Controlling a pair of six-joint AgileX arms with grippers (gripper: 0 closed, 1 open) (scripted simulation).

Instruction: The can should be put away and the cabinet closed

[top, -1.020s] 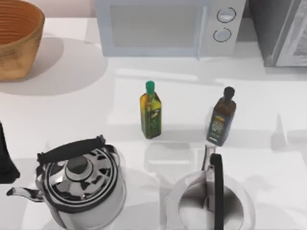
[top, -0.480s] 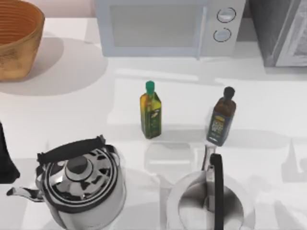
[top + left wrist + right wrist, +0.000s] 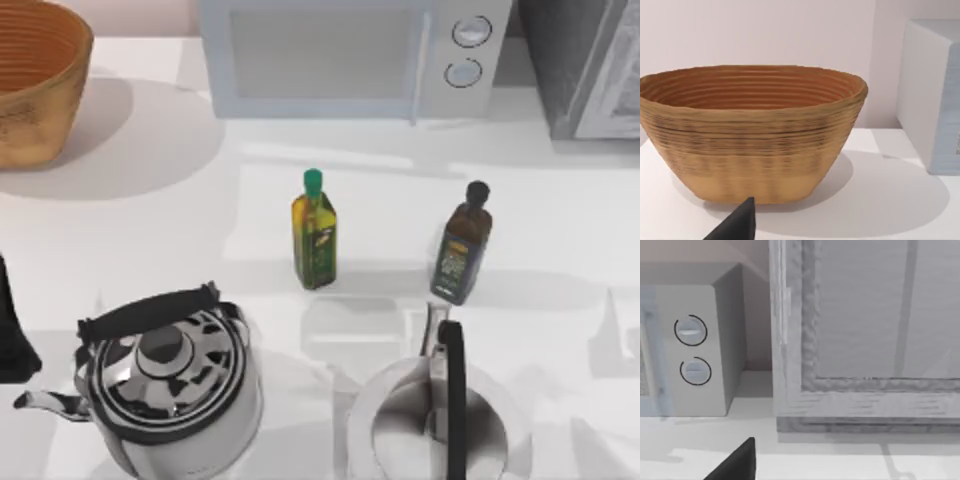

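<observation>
The can is out of view. The grey cabinet stands at the table's back right corner, next to the microwave. In the right wrist view the cabinet shows its framed front panel, some way ahead of the dark tip of my right gripper. The cabinet is closed. My left arm sits at the table's left edge. The dark tip of my left gripper points at the woven basket.
A microwave stands at the back centre and a woven basket at the back left. A green-capped oil bottle and a dark bottle stand mid-table. Two metal kettles fill the front.
A faint shadow at the table's right side has slid toward the front edge. The bottles, the kettles and the left arm have not moved.
</observation>
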